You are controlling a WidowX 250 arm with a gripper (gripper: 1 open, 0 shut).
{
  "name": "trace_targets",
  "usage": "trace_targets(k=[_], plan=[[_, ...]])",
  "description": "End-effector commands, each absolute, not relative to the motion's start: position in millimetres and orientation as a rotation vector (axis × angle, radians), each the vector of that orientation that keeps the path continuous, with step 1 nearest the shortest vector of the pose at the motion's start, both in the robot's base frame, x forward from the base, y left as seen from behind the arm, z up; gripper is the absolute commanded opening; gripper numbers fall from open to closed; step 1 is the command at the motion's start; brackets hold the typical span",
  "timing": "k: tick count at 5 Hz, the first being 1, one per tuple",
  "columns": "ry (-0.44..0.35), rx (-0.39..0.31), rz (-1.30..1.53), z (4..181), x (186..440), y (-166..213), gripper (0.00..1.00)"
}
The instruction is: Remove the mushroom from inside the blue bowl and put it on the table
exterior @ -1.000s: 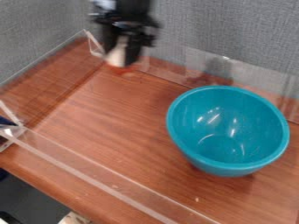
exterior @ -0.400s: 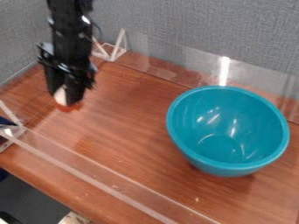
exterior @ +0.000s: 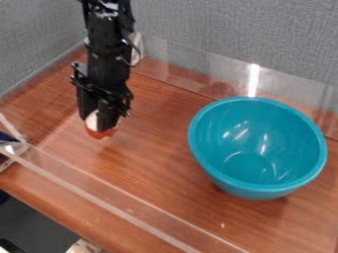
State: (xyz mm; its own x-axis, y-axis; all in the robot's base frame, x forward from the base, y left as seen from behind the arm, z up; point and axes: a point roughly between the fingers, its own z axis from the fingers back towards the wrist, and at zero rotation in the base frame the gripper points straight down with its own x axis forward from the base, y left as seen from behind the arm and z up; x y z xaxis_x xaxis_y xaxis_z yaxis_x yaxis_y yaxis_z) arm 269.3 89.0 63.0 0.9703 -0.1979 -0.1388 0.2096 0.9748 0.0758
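- The black robot hand (exterior: 102, 125) pointed straight down over the left part of the reddish-brown wood-grain table (exterior: 158, 148), nearer the left edge than the right, well apart from the large round teal-blue plastic bowl (exterior: 256, 147).
- Its jaws were clamped on the small toy mushroom with the reddish-orange cap (exterior: 98, 128); only the orange tip showed below the fingertips, whitish stem visible between them.
- The mushroom hung just above the table or at it; contact could not be told from this view.
- The bowl sat near the right edge and looked empty, so the removal part was done.
- Judgement: the drop spot was chosen on bare wood away from the bowl and the clear acrylic border wall (exterior: 119, 208), so the toy would not roll back in or wedge against the wall.
- The vertical grip kept the rounded cap low for a short, controlled release.
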Motion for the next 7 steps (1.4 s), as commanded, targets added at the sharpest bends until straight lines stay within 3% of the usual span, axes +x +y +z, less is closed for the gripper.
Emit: trace_targets(k=[1,7], plan=[[0.097,0.109,-0.226,70.7,273.8,85.1,0.00],[0.075,0.094,-0.243,73.9,274.9,87.6,0.00]])
